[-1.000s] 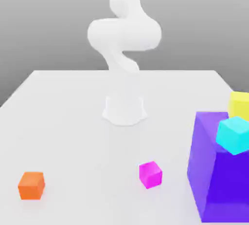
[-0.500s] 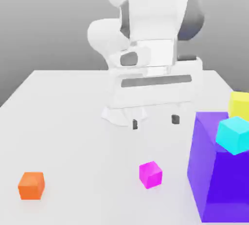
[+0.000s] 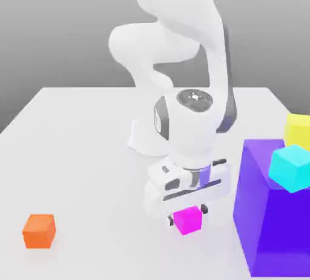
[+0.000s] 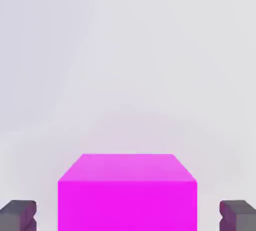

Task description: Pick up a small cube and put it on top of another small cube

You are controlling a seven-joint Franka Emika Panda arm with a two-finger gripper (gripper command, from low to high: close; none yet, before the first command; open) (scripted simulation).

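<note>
A small magenta cube (image 3: pixel 188 220) sits on the white table near the front, and in the hand view the magenta cube (image 4: pixel 127 193) lies between my two dark fingertips (image 4: pixel 19 215) with a gap on each side. My gripper (image 3: pixel 187 214) has come down around it and stands open, its fingers straddling the cube without touching. A small orange cube (image 3: pixel 39 231) rests on the table at the exterior view's left front, well apart from the hand.
A large purple block (image 3: pixel 272 209) stands close to the hand on the exterior view's right, with a cyan cube (image 3: pixel 292 168) and a yellow cube (image 3: pixel 298 131) by its top. The arm's white base (image 3: pixel 145 139) is behind.
The hand has dropped from above the table down to the magenta cube, its fingers now on either side of it. The cubes have not moved.
</note>
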